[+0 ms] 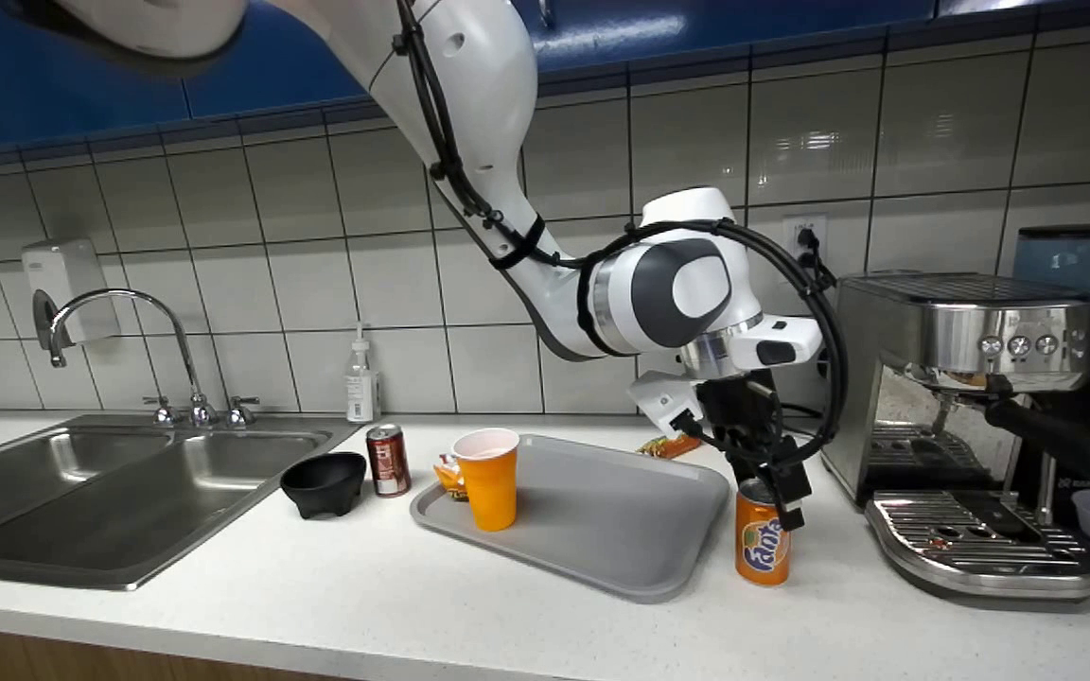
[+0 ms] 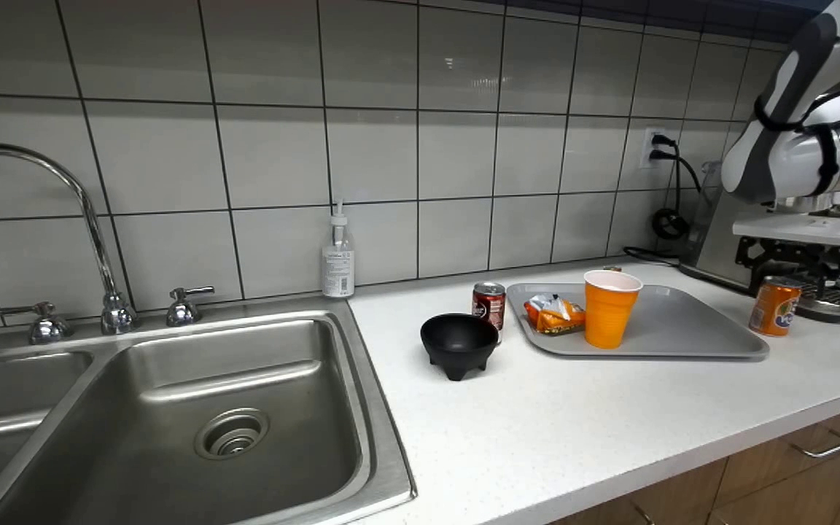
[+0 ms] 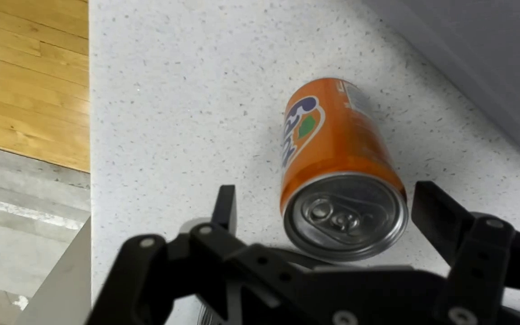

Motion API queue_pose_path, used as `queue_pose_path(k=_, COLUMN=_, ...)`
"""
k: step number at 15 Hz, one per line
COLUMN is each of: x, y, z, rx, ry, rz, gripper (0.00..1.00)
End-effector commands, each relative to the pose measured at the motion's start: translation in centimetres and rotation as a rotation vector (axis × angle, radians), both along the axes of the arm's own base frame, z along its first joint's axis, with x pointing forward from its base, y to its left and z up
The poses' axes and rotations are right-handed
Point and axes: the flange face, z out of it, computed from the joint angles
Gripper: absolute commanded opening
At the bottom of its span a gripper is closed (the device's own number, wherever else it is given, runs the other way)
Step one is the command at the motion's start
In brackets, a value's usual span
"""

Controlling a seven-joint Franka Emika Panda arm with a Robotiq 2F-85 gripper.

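Tool (image 3: 325,201) spread wide, jaws seen either side of the orange can (image 3: 337,133) in wrist view; can upright on table (image 1: 365,596), just beside gray tray (image 1: 602,511).

Arm (image 1: 498,95): glossy white shell, smooth rounded links; small round recess (image 1: 453,43) in one of them. Towards wrist, dark grey panel (image 1: 651,288) wraps a plain white cap (image 1: 699,287). Silver metal bands (image 1: 613,306) ring the joints. Black cables (image 1: 433,113) run bundled along the outside, tied at intervals, then swing out in a broad loop. Wide black straps (image 1: 518,248) circle the shell. White block (image 1: 772,331), black rounded inset. Gripper (image 3: 327,210): black, angular linkage, pale round screw heads (image 3: 147,242), small holes (image 3: 285,276); fingers (image 3: 227,205) squared, unmarked.
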Motion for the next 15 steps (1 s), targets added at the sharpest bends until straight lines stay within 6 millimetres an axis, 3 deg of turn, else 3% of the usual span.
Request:
queue_pose_path(k=1, x=0.8, y=-0.7, z=-0.1, rx=0.013, ry=0.004, rz=-0.031, gripper=0.74)
queue_pose_path(k=3, x=0.9, y=-0.8, z=-0.1, rx=0.012, ry=0.006, rz=-0.030, gripper=0.68)
queue_pose_path(k=6, x=1.0, y=-0.8, z=0.1, rx=0.007, ry=0.007, rz=-0.027, gripper=0.43)
queue_pose_path(k=7, x=1.1, y=-0.7, z=0.2, rx=0.005, ry=0.006, rz=-0.025, gripper=0.39)
queue_pose_path(k=15, x=1.2, y=0.1, z=1.3, rx=-0.018, ry=-0.002, rz=-0.009, gripper=0.39)
